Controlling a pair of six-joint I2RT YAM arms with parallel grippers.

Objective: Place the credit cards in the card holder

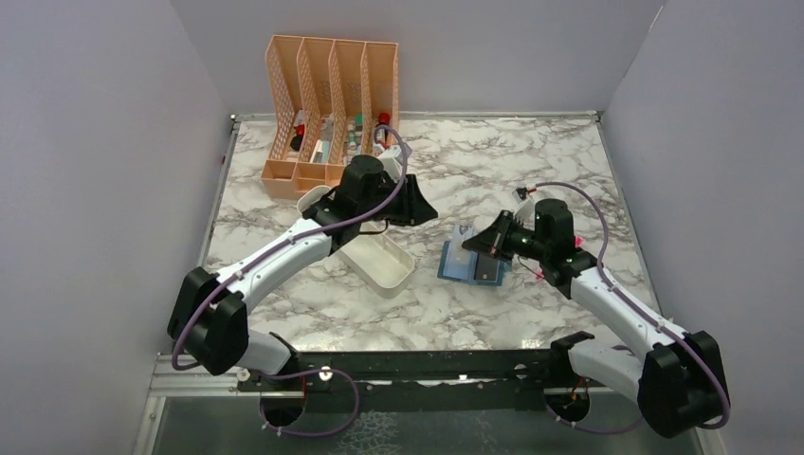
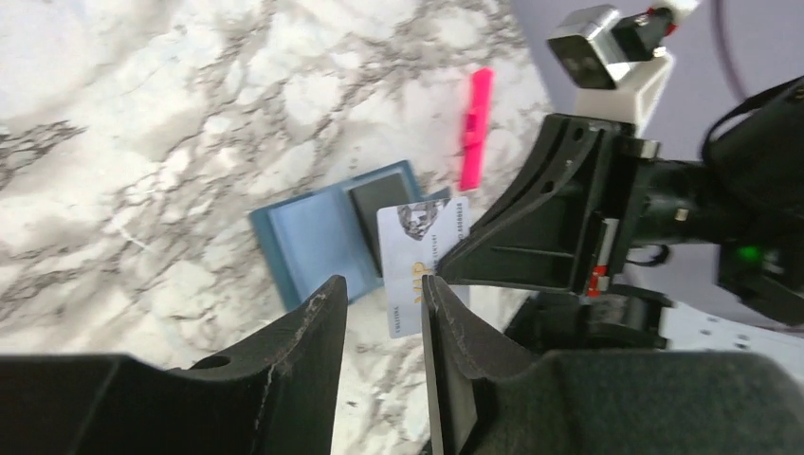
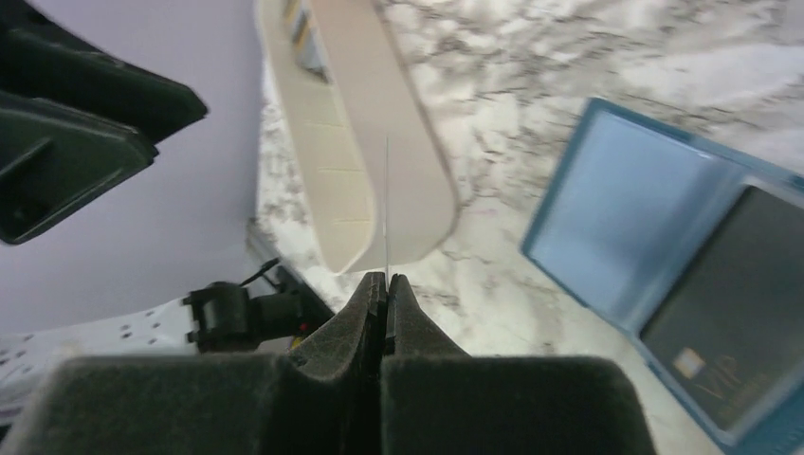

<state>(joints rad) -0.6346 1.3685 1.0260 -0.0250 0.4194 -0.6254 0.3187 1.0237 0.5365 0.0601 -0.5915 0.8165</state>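
We see the card holder [image 1: 453,269] lying on the tabletop [image 1: 493,161], just right of the tray [image 1: 398,280]. The organizer [image 1: 379,76] stands behind the tray.

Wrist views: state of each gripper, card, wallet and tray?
left gripper: open, empty.
right gripper: shut on white card.
white card: held in the air, not in wallet.
wallet: open flat on table.
dark card: lying on wallet's inner side.
tray: upright on table.

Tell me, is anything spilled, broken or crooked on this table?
Nothing looks spilled or broken. The one odd sight is a white plastic card hanging tilted in the air, pinched by the right gripper beside the open teal-blue fold-over card holder.
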